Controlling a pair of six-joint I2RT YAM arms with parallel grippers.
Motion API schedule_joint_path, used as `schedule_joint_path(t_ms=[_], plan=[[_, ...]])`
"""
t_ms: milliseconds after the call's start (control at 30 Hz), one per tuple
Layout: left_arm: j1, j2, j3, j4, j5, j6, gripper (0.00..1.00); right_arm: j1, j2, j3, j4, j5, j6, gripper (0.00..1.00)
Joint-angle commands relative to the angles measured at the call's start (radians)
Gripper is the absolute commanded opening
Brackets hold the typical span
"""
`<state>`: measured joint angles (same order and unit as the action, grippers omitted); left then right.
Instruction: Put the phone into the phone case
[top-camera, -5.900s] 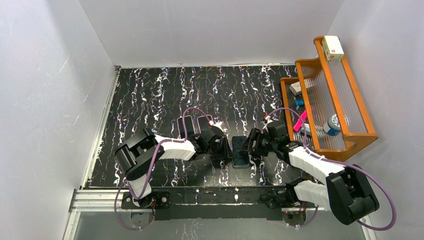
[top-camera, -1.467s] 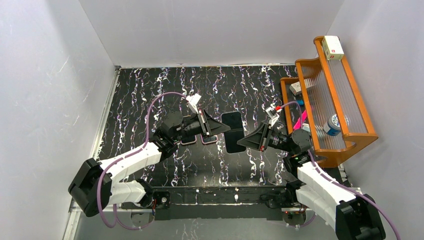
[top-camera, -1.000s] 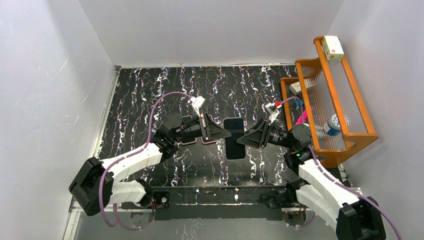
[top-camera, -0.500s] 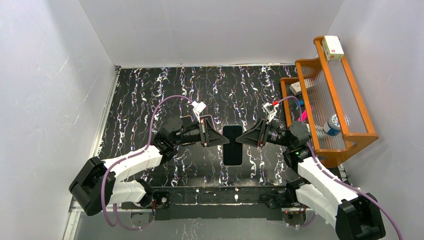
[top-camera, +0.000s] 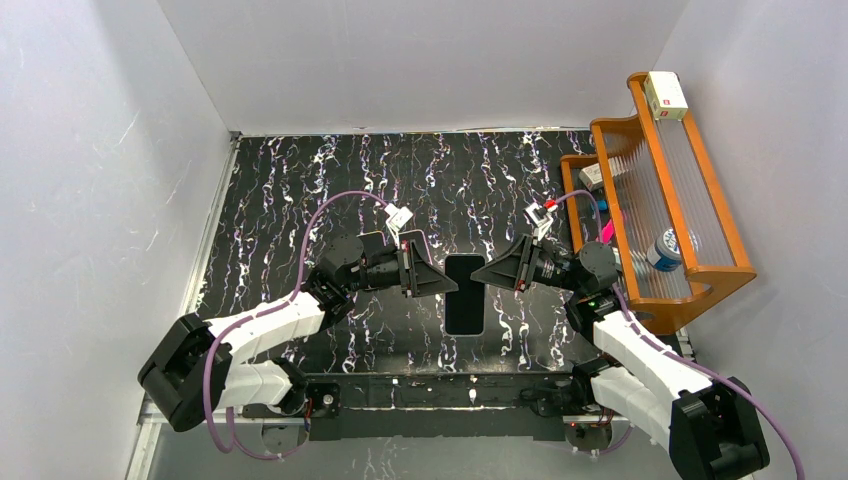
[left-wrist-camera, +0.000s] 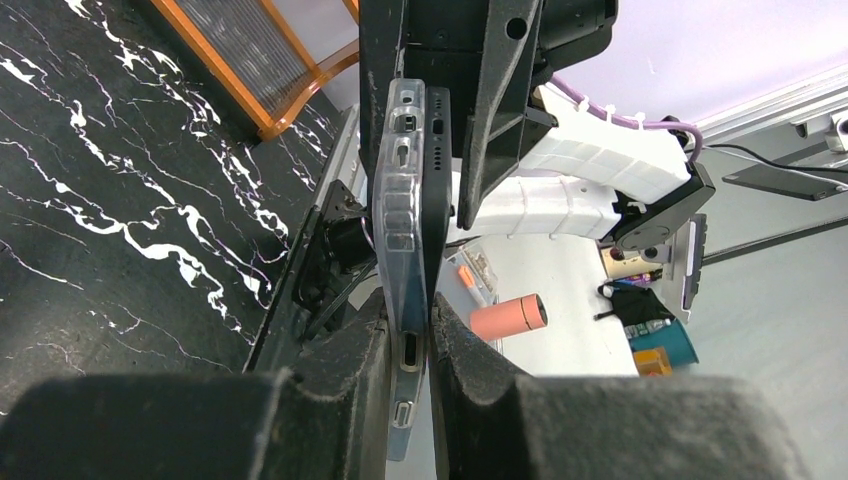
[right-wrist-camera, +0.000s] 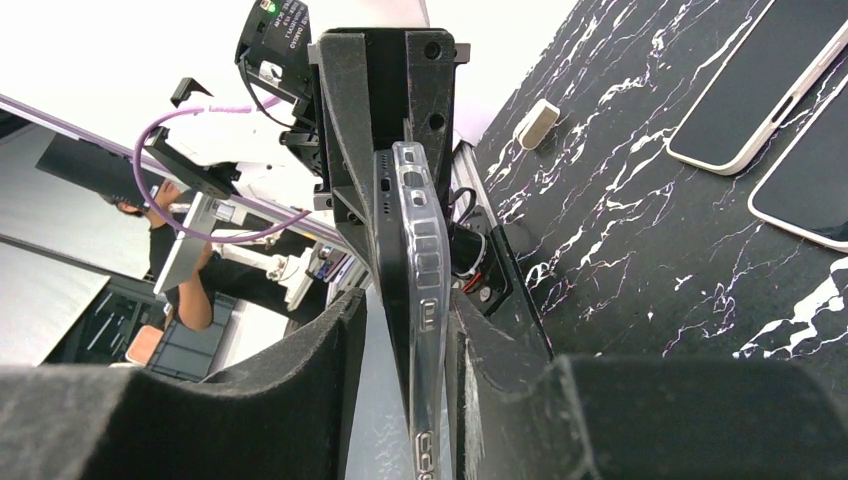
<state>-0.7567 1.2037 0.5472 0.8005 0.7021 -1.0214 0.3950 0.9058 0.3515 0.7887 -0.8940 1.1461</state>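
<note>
A black phone (top-camera: 464, 293) sits in a clear case and is held in the air over the middle of the table, between both grippers. My left gripper (top-camera: 440, 283) is shut on its left edge. In the left wrist view the clear case (left-wrist-camera: 398, 200) and the black phone (left-wrist-camera: 432, 200) stand edge-on between my left gripper's (left-wrist-camera: 410, 310) pads. My right gripper (top-camera: 485, 278) straddles the right edge. In the right wrist view one finger of the right gripper (right-wrist-camera: 405, 305) touches the case (right-wrist-camera: 428, 250), and a gap shows between the other finger and the phone (right-wrist-camera: 390, 230).
Two more phones (right-wrist-camera: 745, 100) (right-wrist-camera: 812, 180) lie flat on the black marbled table (top-camera: 300, 200), behind the left arm. An orange wooden rack (top-camera: 690, 200) with small items and a white box (top-camera: 665, 95) stands at the right edge.
Both grippers have carried the phone and case from the table into the air. Over the last 1.5 s it has moved slightly nearer and levelled out.
</note>
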Motion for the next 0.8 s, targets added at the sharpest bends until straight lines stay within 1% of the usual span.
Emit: schedule_joint_path(t_ms=[0, 33, 67, 100, 133, 200, 300, 400, 500, 600, 700, 767], plan=[[-0.004, -0.006, -0.020, 0.000, 0.034, 0.016, 0.00, 0.005, -0.008, 0.036, 0.121, -0.009, 0.018, 0.40], [-0.004, -0.005, -0.020, 0.000, 0.035, 0.017, 0.00, 0.005, -0.007, 0.038, 0.126, -0.012, 0.019, 0.31], [-0.005, -0.003, -0.019, 0.000, 0.035, 0.016, 0.00, 0.005, -0.005, 0.037, 0.134, -0.015, 0.020, 0.14], [-0.004, -0.002, -0.017, 0.001, 0.034, 0.015, 0.00, 0.005, -0.005, 0.036, 0.142, -0.015, 0.020, 0.05], [-0.005, -0.001, -0.016, 0.001, 0.031, 0.011, 0.03, 0.005, -0.005, 0.033, 0.148, -0.016, 0.020, 0.01], [-0.003, -0.003, -0.013, -0.001, 0.021, 0.001, 0.12, 0.006, 0.000, 0.028, 0.150, -0.022, 0.011, 0.01], [0.004, -0.020, -0.008, -0.003, -0.003, -0.031, 0.32, 0.006, 0.010, 0.020, 0.149, -0.036, 0.001, 0.01], [0.017, -0.053, -0.002, -0.004, -0.047, -0.068, 0.41, 0.005, 0.019, 0.013, 0.157, -0.055, 0.001, 0.01], [0.032, -0.082, 0.008, -0.006, -0.087, -0.101, 0.45, 0.007, 0.026, 0.008, 0.158, -0.073, -0.001, 0.01], [0.038, -0.093, 0.021, -0.007, -0.112, -0.113, 0.47, 0.006, 0.037, 0.005, 0.160, -0.085, 0.004, 0.01], [0.040, -0.087, 0.033, -0.009, -0.122, -0.113, 0.47, 0.006, 0.042, 0.000, 0.165, -0.088, 0.010, 0.01], [0.040, -0.078, 0.038, -0.012, -0.121, -0.107, 0.42, 0.006, 0.041, -0.002, 0.164, -0.088, 0.010, 0.01]])
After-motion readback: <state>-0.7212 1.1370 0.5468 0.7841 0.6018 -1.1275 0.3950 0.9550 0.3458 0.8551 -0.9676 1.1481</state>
